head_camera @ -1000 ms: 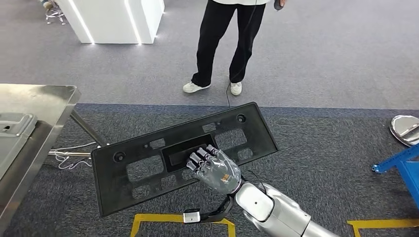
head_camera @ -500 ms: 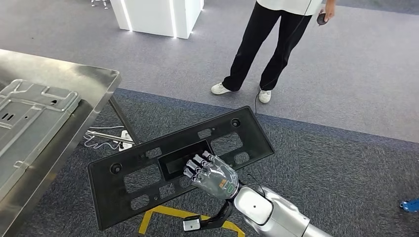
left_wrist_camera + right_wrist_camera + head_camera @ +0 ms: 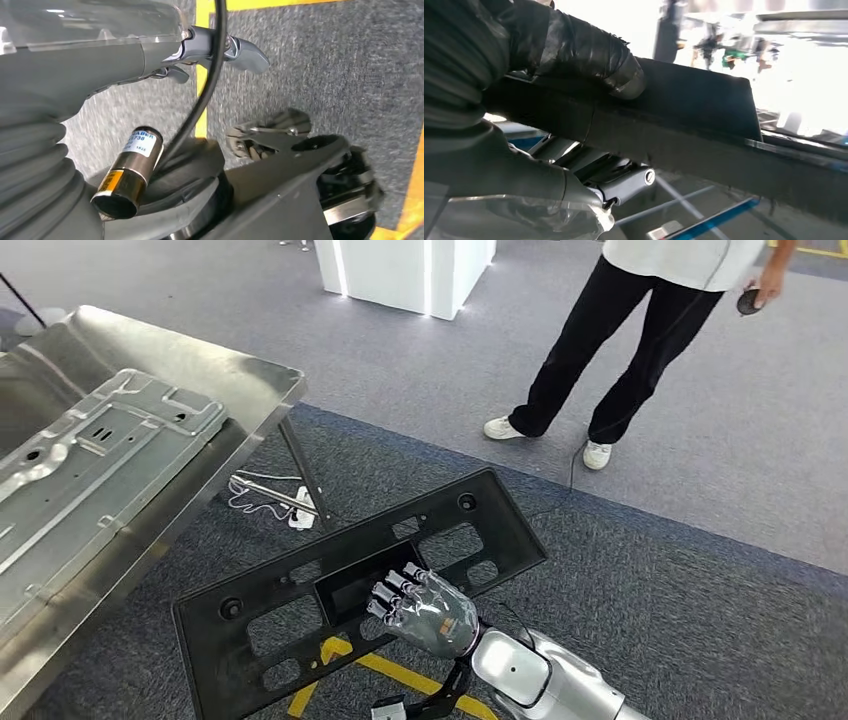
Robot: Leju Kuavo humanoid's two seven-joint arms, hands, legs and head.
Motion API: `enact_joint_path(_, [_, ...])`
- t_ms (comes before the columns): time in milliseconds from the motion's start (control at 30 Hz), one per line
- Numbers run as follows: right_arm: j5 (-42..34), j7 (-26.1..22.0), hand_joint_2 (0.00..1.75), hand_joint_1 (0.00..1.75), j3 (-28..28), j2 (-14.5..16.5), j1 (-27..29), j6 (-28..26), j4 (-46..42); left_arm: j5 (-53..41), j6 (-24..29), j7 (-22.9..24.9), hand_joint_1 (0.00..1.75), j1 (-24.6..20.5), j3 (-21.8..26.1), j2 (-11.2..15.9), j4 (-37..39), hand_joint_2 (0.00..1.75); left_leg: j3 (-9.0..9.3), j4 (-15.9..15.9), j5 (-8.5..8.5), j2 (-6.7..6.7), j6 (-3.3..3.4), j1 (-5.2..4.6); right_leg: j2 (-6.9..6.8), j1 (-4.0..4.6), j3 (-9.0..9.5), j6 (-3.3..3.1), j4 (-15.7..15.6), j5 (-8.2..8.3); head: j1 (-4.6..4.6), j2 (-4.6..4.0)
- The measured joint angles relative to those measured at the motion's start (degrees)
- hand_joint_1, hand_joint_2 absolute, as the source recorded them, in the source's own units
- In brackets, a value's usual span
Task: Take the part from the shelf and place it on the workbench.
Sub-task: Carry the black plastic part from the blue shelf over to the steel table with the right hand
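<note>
Above carpet | right hand (image 3: 425,608) grips part (image 3: 300,600) | workbench (image 3: 225,380) now nearer, camera turned

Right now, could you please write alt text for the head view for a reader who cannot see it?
The robot's right hand holds a long black plastic panel with cut-outs above grey carpet. A steel workbench at left carries a metal sheet part; a person in black trousers stands beyond.

Part (image 3: 300,590) matt black plastic; workbench (image 3: 255,385) brushed shiny steel; floor (image 3: 690,590) rough grey carpet.
</note>
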Motion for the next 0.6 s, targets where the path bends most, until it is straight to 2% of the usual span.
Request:
enact_joint_path(33, [0.0,-0.1,1.75,1.75,-0.1,0.0,0.1,0.0,0.0,0.0,0.0,0.0,0.00,0.0,0.0,0.0,0.0,1.75,0.08,0.0,0.56,0.22,-0.13,0.08,-0.87,0.02,0.00,0.05,0.1,-0.11,0.00,0.00])
enact_joint_path(67, [0.0,-0.1,1.75,1.75,-0.2,0.0,0.2,0.0,0.0,0.0,0.0,0.0,0.00,0.0,0.0,0.0,0.0,1.75,1.36,-2.3,2.03,0.55,-0.17,0.12,-1.65,0.02,0.05,0.13,0.2,-0.24,-0.01,0.00])
enact_joint_path(100, [-0.1,-0.2,1.75,1.75,-0.3,0.0,0.2,0.0,0.0,0.0,0.0,0.0,0.00,0.1,0.0,0.0,0.0,1.75,3.52,-6.1,3.91,1.21,-0.10,0.10,-2.31,0.01,0.13,0.27,0.3,-0.40,0.00,0.00])
enact_joint_path(133, [-0.2,-0.4,1.75,1.75,-0.3,0.0,0.2,0.0,0.0,0.0,0.0,0.0,0.00,0.1,0.0,0.0,0.0,1.75,5.73,-10.1,5.28,2.42,0.14,-0.09,-2.91,0.10,0.21,0.46,0.4,-0.60,-0.01,0.00])
enact_joint_path(167, [-0.4,-0.5,1.75,1.75,-0.4,0.0,0.2,0.0,0.0,0.0,0.0,0.0,0.00,0.1,0.0,0.0,0.0,1.75,7.38,-13.2,6.16,3.30,0.53,-0.29,-3.41,0.23,0.27,0.72,0.5,-0.78,0.02,0.00])
enact_joint_path(200, [-0.5,-0.7,1.75,1.75,-0.4,0.0,0.2,0.0,0.0,0.0,0.0,0.0,0.00,0.1,0.0,0.0,0.0,1.75,8.25,-14.9,6.45,3.91,0.93,-0.50,-3.85,0.36,0.32,0.99,0.6,-0.92,0.03,0.00])
enact_joint_path(233, [-0.5,-0.8,1.75,1.75,-0.5,0.1,0.2,0.0,0.0,0.0,0.1,0.0,0.00,0.1,0.1,0.1,0.0,1.75,8.40,-15.4,6.33,3.96,1.34,-0.73,-4.32,0.47,0.38,1.27,0.6,-0.99,0.04,0.00])
enact_joint_path(300, [-0.4,-1.0,1.75,1.75,-0.5,0.2,0.2,0.0,-0.1,0.0,0.1,0.0,0.00,0.2,0.1,0.2,0.0,1.75,8.40,-15.7,6.61,2.81,1.97,-0.69,-4.81,0.43,0.58,1.86,0.5,-1.12,0.04,0.00])
enact_joint_path(333, [-0.4,-1.0,1.75,1.75,-0.6,0.2,0.2,0.0,-0.1,0.0,0.1,0.0,0.00,0.3,0.2,0.3,0.0,1.75,8.53,-15.9,6.78,2.23,2.28,-0.57,-4.09,0.31,0.59,2.20,0.8,-1.41,0.06,0.00])
enact_joint_path(400, [-0.4,-1.0,1.75,1.75,-0.7,0.3,0.1,0.0,-0.1,0.0,0.0,0.1,0.00,0.2,0.4,0.3,0.0,1.75,8.80,-16.4,7.12,1.13,2.93,-0.22,-1.13,0.01,-0.93,2.73,4.4,-3.75,0.08,0.00])
enact_joint_path(433, [-0.4,-1.1,1.75,1.75,-0.8,0.2,0.2,0.0,0.0,0.0,0.0,0.1,0.00,0.1,0.5,0.3,0.0,1.75,8.77,-16.4,7.14,0.54,3.10,-0.26,0.27,-0.09,-2.62,2.83,7.9,-5.54,0.09,0.00])
enact_joint_path(467, [-0.4,-1.2,1.75,1.75,-0.9,0.1,0.3,0.0,0.0,0.0,0.0,0.1,0.00,0.0,0.5,0.3,0.0,1.75,8.74,-16.4,7.16,-0.11,3.26,-0.28,1.01,-0.11,-4.69,2.89,12.0,-7.29,0.09,0.00])
enact_joint_path(500, [-0.4,-1.3,1.75,1.75,-0.9,0.1,0.4,0.0,0.1,0.0,0.0,0.1,0.00,-0.1,0.6,0.3,0.0,1.75,8.72,-16.3,7.14,-0.83,3.32,-0.33,1.26,-0.11,-6.47,2.93,15.2,-8.23,0.09,0.00])
enact_joint_path(533, [-0.5,-1.5,1.75,1.75,-0.9,0.0,0.5,0.0,0.2,0.0,-0.1,0.1,0.00,-0.1,0.6,0.3,0.0,1.75,8.71,-16.2,7.11,-1.61,3.34,-0.36,1.37,-0.11,-7.49,2.93,16.8,-8.05,0.09,0.00])
enact_joint_path(567, [-0.5,-1.6,1.75,1.75,-0.9,0.0,0.5,0.0,0.2,0.0,-0.1,0.1,0.00,-0.1,0.6,0.3,0.0,1.75,8.72,-16.1,7.08,-2.39,3.32,-0.38,1.46,-0.11,-7.42,2.86,16.0,-6.71,0.09,0.00])
enact_joint_path(600, [-0.5,-1.6,1.75,1.75,-0.9,0.0,0.5,0.0,0.2,0.0,-0.1,0.1,0.00,-0.1,0.6,0.3,0.0,1.75,8.73,-15.9,7.03,-3.18,3.26,-0.38,1.71,-0.13,-6.38,2.73,13.3,-4.59,0.08,0.00])
